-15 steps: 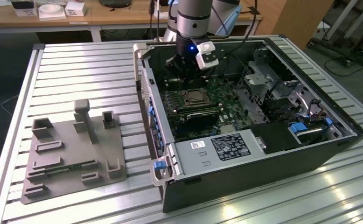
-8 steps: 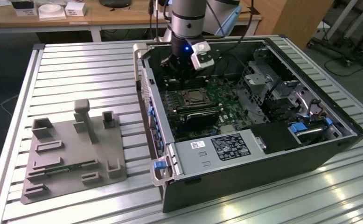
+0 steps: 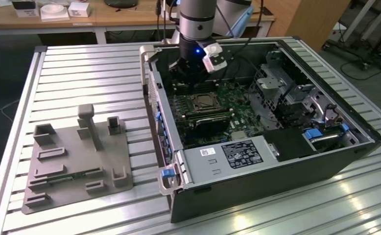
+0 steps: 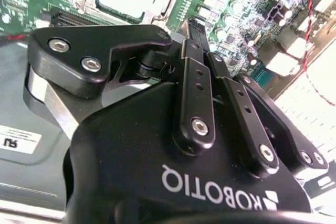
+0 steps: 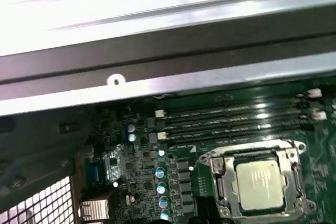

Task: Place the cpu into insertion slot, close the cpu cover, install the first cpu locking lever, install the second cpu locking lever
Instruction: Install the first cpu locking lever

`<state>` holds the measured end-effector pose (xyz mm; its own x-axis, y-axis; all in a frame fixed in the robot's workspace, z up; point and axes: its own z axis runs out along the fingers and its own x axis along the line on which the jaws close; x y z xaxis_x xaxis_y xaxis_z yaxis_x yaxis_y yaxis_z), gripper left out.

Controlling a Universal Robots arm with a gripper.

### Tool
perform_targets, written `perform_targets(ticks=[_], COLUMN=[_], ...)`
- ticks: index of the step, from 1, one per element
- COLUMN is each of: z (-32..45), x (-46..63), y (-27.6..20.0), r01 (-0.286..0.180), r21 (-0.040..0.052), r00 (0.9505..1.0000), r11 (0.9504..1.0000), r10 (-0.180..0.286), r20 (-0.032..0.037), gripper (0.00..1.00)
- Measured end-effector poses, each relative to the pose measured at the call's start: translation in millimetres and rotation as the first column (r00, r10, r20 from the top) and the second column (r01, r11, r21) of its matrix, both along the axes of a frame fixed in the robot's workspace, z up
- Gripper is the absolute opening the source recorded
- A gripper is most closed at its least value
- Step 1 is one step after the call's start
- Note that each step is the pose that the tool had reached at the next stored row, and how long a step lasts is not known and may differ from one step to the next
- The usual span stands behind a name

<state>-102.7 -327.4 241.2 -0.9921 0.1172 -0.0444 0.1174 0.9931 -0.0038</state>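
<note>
- Silver-grey metal forms the top of the cpu (image 5: 261, 179), a small flat square chip. It is judged light, rigid and thin, with a smooth lid that offers little friction.
- Fragility: the underside contacts and the insertion slot (image 5: 207, 157) beneath are judged delicate, so no tilt, drag or downward force is tolerated.
- Hold points: two opposite edges of the chip are judged best, keeping it level. The flat top gives no purchase.
- Location: the cpu lies seated in the insertion slot on the green circuit board, near the gripper (image 3: 190, 78), between the gripper and the long memory slots (image 5: 231, 119).
- Cover: the cpu cover (image 5: 220, 184) appears lowered, its frame around the chip. Whether any locking lever is latched cannot be told.
- End effector: the gripper hangs inside the open computer case (image 3: 347, 161), above the board and just beside the socket. It is fully closed and holds nothing; whether it touches anything cannot be told from these views.
</note>
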Motion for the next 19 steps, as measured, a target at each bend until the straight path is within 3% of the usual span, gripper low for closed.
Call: perform_targets(ticks=[8,14,19], z=[-1.0,-1.1,-1.2], x=[-0.8,-9.0,-10.9], y=[-0.1,0.5,4.8], r01=[-0.100,-0.118,-0.132], r21=[0.0047,0.0048,0.0049], r00=[0.9950,0.9930,0.9912], r11=[0.9950,0.9930,0.9912], r10=[0.100,0.118,0.132], r20=[0.0002,0.0003,0.0003], gripper=[0.10,0.10,0.10])
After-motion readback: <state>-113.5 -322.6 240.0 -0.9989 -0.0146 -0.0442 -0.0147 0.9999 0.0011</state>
